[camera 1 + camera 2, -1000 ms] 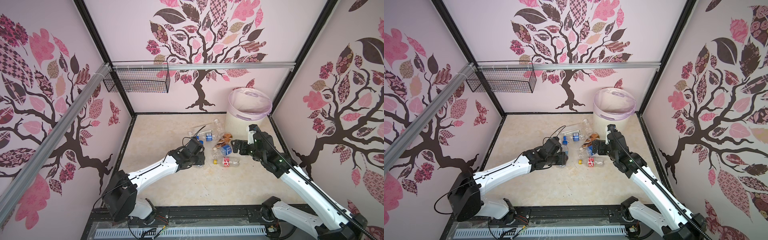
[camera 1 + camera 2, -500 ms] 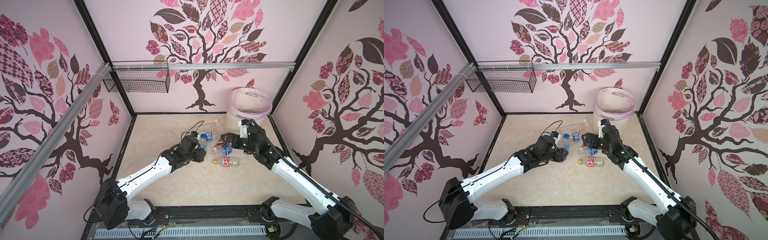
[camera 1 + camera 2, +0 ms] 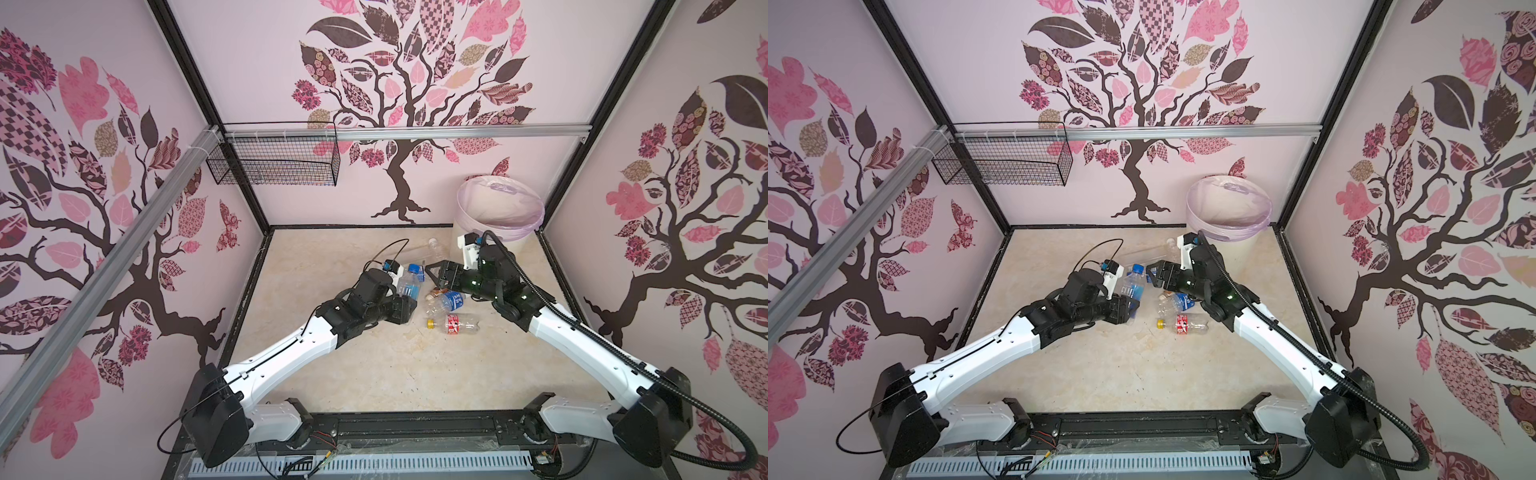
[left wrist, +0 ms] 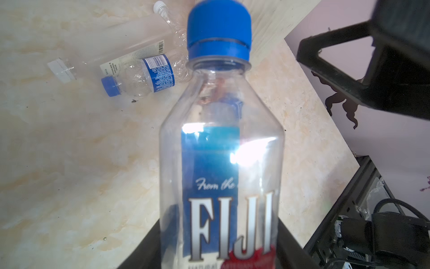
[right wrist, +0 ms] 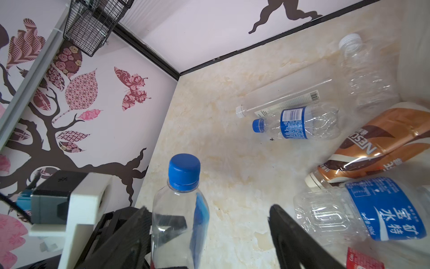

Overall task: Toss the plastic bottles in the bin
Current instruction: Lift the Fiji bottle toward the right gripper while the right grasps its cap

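left wrist view is showing our left gripper clamping the lower body of the fiji bottle, blue cap pointing away from us. in both top views we are holding our right gripper with jaws apart near that cap, gripping nothing. the nescafé bottle and red-labelled bottle are lying on the floor, short of the bin in the far right corner.
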